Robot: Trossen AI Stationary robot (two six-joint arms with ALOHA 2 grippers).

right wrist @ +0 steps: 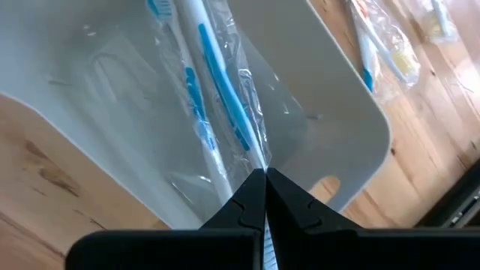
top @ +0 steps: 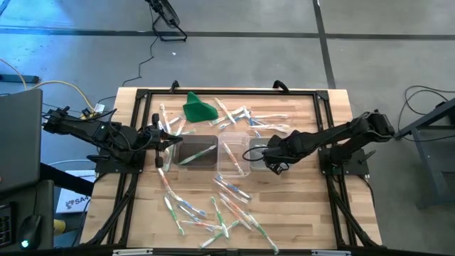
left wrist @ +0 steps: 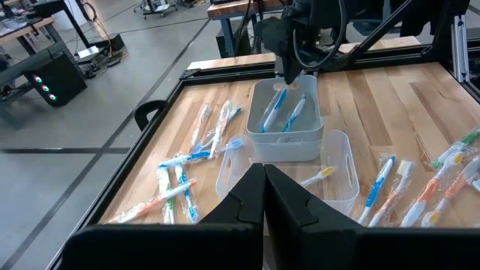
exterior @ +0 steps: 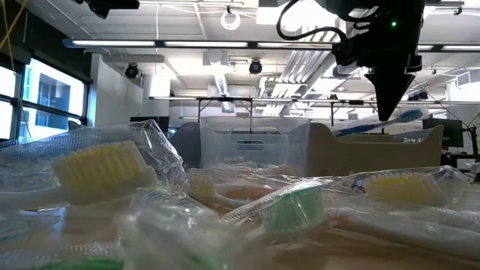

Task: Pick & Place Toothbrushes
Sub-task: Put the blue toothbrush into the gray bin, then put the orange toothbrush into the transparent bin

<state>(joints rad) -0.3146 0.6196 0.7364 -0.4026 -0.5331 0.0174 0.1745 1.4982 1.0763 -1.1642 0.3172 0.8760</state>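
1. My right gripper [right wrist: 265, 174] is clenched on a wrapped blue toothbrush [right wrist: 225, 97], hanging into the right-hand grey tub [right wrist: 330, 112].
2. My left gripper [left wrist: 264, 169] is pinched closed, holding nothing, over the left tub [top: 195, 153].
3. More toothbrushes [top: 213, 210] lie scattered across the wooden table [top: 298, 206].

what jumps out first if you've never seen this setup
Wrapped toothbrushes lie scattered over the wooden table, thickest at its near edge. Three tubs sit mid-table; the right hand hangs over the rightmost one, shut on a blue toothbrush. A green lump lies at the far side.
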